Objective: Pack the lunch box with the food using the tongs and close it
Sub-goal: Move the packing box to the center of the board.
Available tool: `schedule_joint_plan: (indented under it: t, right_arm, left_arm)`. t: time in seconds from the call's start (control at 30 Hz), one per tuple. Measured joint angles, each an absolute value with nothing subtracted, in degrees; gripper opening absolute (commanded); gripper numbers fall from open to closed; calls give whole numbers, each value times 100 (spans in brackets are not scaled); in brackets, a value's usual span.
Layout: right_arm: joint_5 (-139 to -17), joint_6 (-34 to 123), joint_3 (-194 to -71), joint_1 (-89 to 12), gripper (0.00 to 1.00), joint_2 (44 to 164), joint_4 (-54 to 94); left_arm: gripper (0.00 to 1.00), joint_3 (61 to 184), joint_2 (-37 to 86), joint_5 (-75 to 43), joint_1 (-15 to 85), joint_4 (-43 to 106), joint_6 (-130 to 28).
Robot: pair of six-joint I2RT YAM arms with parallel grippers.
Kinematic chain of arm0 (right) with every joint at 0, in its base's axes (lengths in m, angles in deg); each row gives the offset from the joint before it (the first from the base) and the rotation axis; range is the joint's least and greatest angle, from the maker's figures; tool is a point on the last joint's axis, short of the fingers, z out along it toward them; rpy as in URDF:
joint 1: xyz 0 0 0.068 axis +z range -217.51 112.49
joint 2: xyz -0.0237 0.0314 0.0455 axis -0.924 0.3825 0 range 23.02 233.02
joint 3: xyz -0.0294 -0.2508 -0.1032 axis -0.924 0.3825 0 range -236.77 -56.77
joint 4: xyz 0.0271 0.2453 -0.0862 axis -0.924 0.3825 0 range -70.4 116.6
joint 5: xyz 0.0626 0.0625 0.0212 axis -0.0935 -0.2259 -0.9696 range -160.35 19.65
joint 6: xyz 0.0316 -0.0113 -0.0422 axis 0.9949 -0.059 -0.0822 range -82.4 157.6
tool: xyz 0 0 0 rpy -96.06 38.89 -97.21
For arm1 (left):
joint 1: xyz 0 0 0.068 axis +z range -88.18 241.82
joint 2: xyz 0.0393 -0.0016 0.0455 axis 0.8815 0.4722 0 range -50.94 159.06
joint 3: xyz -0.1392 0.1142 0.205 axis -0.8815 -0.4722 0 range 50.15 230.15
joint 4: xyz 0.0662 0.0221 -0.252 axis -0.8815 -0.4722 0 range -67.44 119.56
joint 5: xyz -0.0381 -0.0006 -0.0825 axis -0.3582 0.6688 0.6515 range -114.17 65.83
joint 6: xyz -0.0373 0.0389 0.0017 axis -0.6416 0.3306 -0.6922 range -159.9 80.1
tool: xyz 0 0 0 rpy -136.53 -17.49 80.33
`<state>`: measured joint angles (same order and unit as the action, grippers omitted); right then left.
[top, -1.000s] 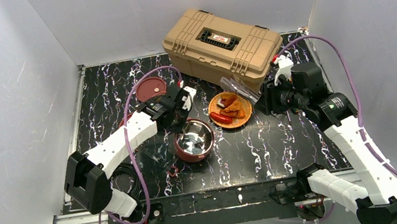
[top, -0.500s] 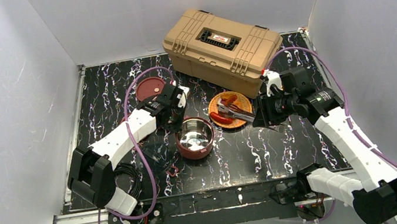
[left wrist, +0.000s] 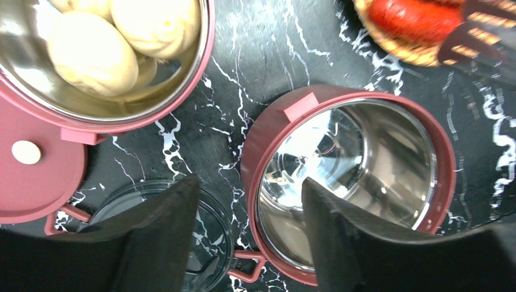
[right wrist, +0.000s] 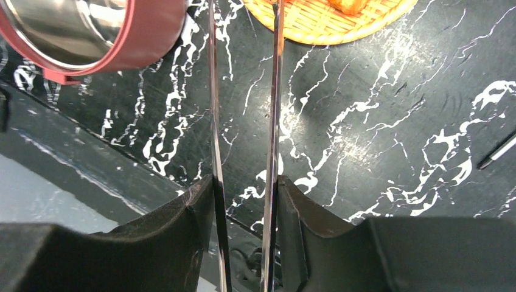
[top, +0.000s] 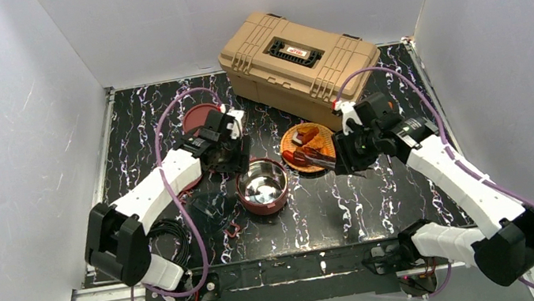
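An empty maroon lunch box bowl with a steel lining stands mid-table. In the left wrist view my left gripper hovers open above its left rim, holding nothing. A second bowl holds beige buns. A flat maroon lid with a pale dot lies beside it. Orange and red food lies on the woven plate. My right gripper is part open around the tongs, whose slim arms stand apart and reach over the plate's near edge.
A big tan toolbox stands at the back, right behind the plate. Another maroon lid lies at the back left. A clear round lid and a red wire clasp lie left of the empty bowl. Black cable coils at the front left.
My left gripper has opened and drawn back a little toward the far left. My right arm has lowered, bringing the tongs' tips down over the plate.
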<state>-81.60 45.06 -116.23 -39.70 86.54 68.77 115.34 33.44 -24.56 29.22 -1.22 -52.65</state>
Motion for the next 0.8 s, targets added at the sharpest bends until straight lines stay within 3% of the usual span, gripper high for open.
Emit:
schedule_joint_plan:
  t: [0.43,0.8]
  right_arm:
    - [-6947,4169,-12154,-2988,47,9373,6883]
    - [-6140,3905,-12578,-2199,42,10047,6938]
  left_arm:
    - [98,12100,2398,-2003,3906,72,-5464]
    - [98,11383,1419,-2799,4173,252,-5219]
